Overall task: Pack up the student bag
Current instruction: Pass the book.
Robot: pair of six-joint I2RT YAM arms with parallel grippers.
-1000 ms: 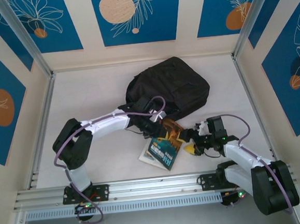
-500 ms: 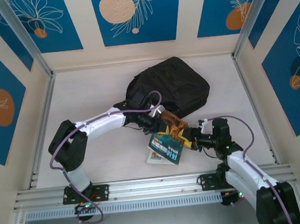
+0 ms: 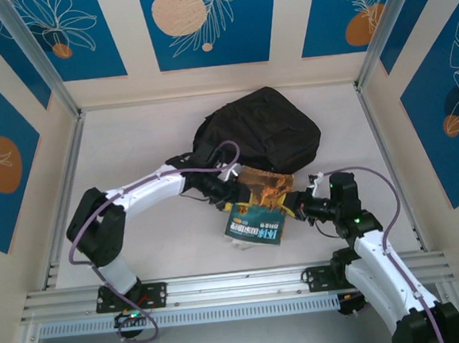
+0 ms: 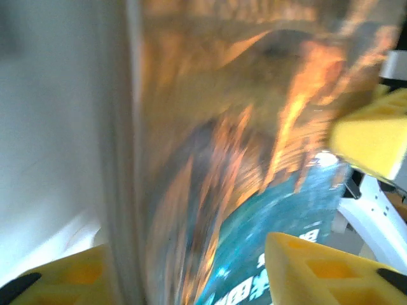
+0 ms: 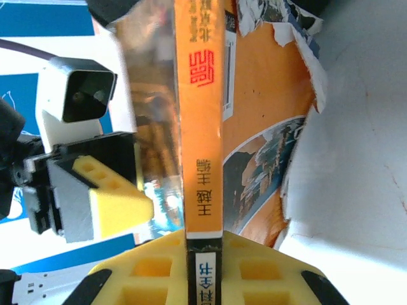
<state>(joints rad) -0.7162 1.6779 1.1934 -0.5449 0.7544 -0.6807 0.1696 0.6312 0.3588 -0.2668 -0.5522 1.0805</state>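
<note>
Right tool (image 3: 294, 204) now closed on book (image 3: 254, 227), student bag (image 3: 266, 129) just beyond

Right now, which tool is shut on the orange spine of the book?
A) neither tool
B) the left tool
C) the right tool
C: in the right wrist view the right tool pinches the book by its orange spine, between its yellow fingers.

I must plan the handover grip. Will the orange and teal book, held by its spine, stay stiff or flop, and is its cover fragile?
The book will probably sag or fan open: the right gripper pinches only its thin spine, and it looks like a softcover. Its cover seems fragile, as one edge is torn. The glossy face may slip in a light grip.
</note>
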